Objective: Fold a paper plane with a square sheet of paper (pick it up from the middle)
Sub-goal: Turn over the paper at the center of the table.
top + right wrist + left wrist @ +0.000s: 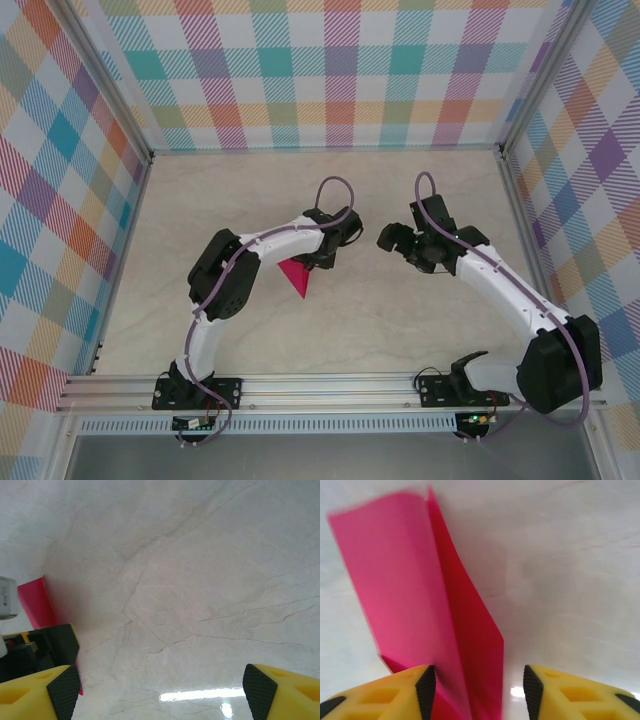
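The left tool (pixel 479 685) stands with jaws apart astride the folded paper plane (pixel 420 590) on the desk (pixel 570 580), the right tool (pixel 160 685) spread empty beside it: release seems in hand, and the next move calls for a snag-free lift away.

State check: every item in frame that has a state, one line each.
left gripper: open, jaws apart on either side of the paper plane
right gripper: open, nothing between its jaws
paper plane: folded into a narrow pointed dart with a centre crease, not clamped
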Robot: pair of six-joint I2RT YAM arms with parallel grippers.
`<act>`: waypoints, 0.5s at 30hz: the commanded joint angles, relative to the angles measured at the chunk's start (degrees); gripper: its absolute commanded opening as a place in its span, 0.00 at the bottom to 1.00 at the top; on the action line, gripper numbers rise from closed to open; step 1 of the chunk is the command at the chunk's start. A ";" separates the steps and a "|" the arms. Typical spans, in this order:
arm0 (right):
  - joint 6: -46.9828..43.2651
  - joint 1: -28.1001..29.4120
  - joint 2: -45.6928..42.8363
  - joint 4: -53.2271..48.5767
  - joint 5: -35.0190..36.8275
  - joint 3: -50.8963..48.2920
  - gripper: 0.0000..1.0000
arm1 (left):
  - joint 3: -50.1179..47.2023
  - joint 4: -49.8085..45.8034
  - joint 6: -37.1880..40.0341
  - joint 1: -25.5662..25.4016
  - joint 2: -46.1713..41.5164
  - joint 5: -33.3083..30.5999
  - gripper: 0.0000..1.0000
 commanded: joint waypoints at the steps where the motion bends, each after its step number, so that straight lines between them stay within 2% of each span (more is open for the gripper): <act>1: -1.20 0.18 2.13 3.09 -3.04 1.15 0.87 | -3.49 8.77 1.18 3.21 -7.46 15.84 0.60; 4: -1.17 1.86 5.44 4.76 -5.09 2.89 0.87 | -8.51 14.76 0.41 6.41 -13.47 23.87 0.67; 8: -0.07 6.94 10.94 6.78 -5.45 6.02 0.86 | -15.88 20.62 -1.47 10.94 -21.77 30.49 0.73; 11: 1.40 11.64 16.12 9.05 -6.41 9.21 0.83 | -21.26 22.63 -2.97 14.17 -28.28 29.29 0.78; 15: 3.66 18.18 25.34 10.13 -7.97 15.98 0.77 | -28.54 22.13 -5.49 19.89 -35.65 23.47 0.85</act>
